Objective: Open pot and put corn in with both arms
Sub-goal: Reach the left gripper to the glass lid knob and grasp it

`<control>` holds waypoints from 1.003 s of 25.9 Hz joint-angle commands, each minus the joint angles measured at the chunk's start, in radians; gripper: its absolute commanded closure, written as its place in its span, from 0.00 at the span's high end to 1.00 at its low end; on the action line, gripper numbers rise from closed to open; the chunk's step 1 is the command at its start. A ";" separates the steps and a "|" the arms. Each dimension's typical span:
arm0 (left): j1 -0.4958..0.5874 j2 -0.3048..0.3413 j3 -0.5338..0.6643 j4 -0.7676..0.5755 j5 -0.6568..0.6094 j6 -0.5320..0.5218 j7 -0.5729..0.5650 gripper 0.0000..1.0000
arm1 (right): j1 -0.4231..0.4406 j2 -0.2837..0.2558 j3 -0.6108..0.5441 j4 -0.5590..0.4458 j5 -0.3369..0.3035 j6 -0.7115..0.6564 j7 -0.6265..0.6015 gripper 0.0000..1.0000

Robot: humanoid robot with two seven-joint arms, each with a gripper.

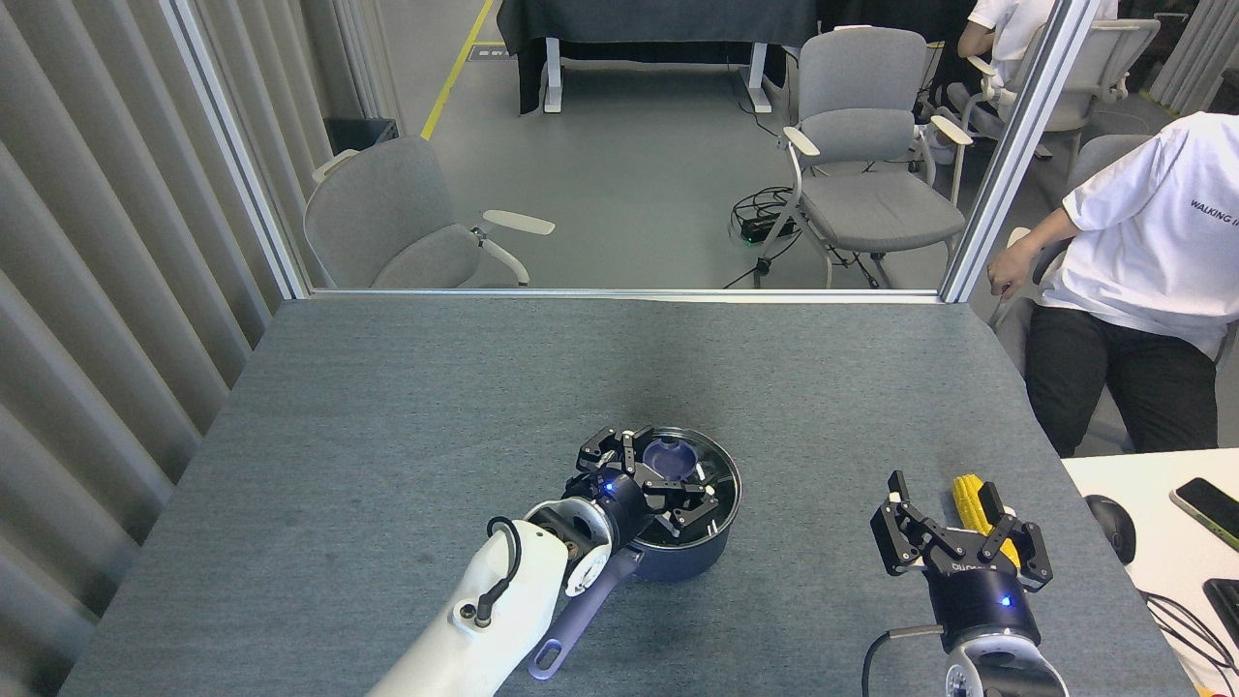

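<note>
- The grey worktop [407,407] fills the lower two thirds of the frame.
- A person in a white shirt [1142,261] sits at the right edge, beyond the worktop.
- The left arm [484,620] rises from the bottom centre toward the pot.
- The pot [678,542] sits at lower centre, glass lid [721,479] on, its lavender handle [571,624] pointing to the lower left.
- The left claw [658,469] is over the lid, fingers set around the purple knob [668,455]; whether they grip it I cannot tell.
- The right claw [953,523], lower right, is spread wide, its right finger over the corn.
- The corn [968,499] lies on the worktop beneath that finger.
</note>
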 commanded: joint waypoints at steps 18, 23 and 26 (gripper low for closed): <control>-0.006 0.000 -0.004 0.037 0.000 0.039 0.004 0.79 | -0.001 0.000 0.000 0.000 0.000 0.001 -0.001 1.00; 0.002 0.002 -0.004 0.008 0.000 0.030 0.004 0.50 | -0.001 0.000 -0.002 0.000 0.000 0.001 -0.001 1.00; 0.013 0.005 -0.003 -0.019 0.000 0.025 0.004 0.47 | -0.001 0.000 0.000 0.000 0.000 0.001 -0.001 1.00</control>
